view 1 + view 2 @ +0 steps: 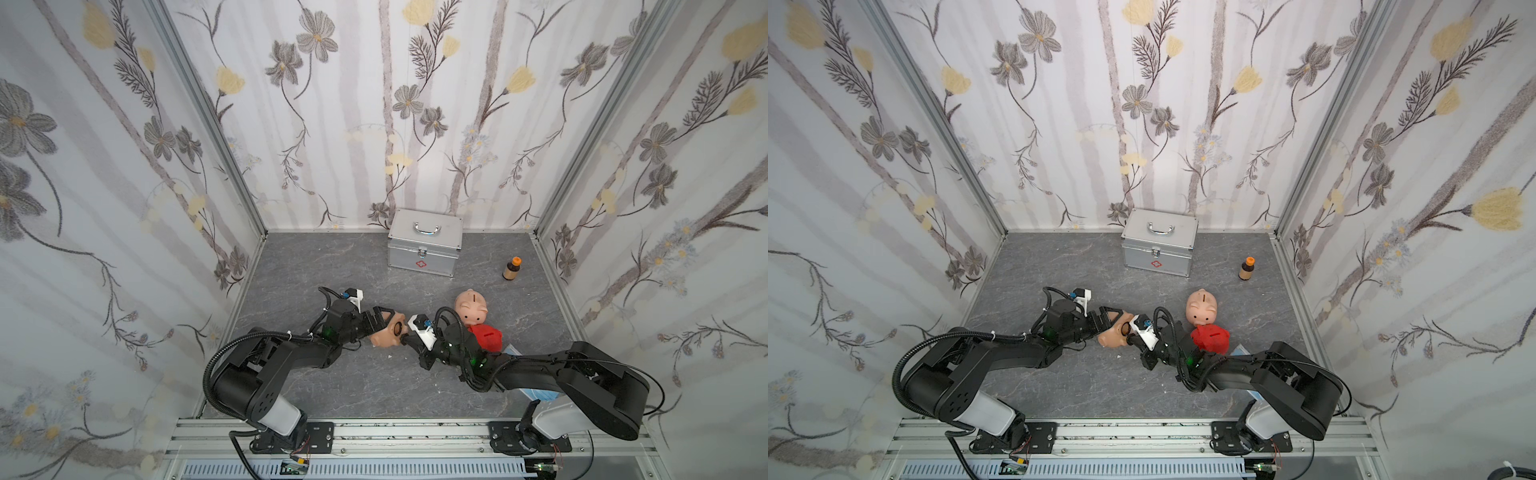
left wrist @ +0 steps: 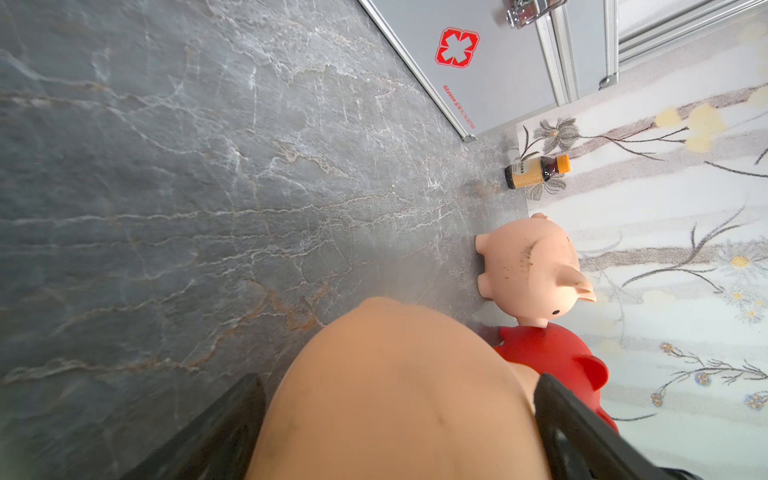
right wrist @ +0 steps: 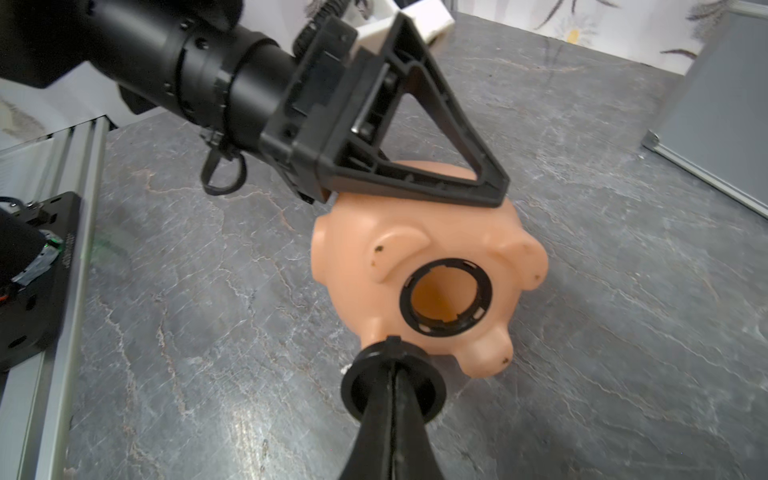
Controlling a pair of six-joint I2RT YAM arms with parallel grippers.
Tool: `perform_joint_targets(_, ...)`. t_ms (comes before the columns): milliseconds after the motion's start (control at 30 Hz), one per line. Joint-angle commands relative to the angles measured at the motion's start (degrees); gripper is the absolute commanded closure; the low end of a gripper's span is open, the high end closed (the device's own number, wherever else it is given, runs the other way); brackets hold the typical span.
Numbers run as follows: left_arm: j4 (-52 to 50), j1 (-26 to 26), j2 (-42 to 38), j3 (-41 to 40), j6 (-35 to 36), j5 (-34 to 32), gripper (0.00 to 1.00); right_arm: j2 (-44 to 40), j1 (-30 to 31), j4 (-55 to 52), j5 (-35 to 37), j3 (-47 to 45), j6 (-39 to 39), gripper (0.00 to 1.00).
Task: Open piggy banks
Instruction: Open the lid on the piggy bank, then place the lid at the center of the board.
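Lying sideways at lower centre in both top views, the peach piggy bank (image 1: 384, 336) looks light, hollow and slippery. The left tool (image 2: 399, 415) grips its round flanks at full spread; the right tool (image 3: 392, 361) is clamped on the pulled-out black plug (image 3: 361, 384).

Gripped peach piggy bank (image 2: 395, 395) blurred and edge-cropped, red piggy bank (image 1: 488, 334) beside it half hidden by right arm (image 1: 540, 365)

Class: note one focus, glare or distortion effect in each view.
Left wrist view: the gripped peach piggy bank fills the foreground, blurred; the floor is sharp. Right wrist view: the black plug in the right gripper is soft; glare on the floor. Both top views: the wall frames splay outward.
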Motion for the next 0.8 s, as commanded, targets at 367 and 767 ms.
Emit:
perform_joint_targets(367,-8.6,-0.16,-0.07,-0.58,1.17,-2.3,0.0,-5.72,5.26,-28.37,29.32,8.06,25.67,1.0)
perform_joint_targets(767,-9.49,-0.42,-0.67,-0.05,1.17,-2.69,0.0,-1.25,3.96,-53.17,19.51,22.21,31.0,1.0)
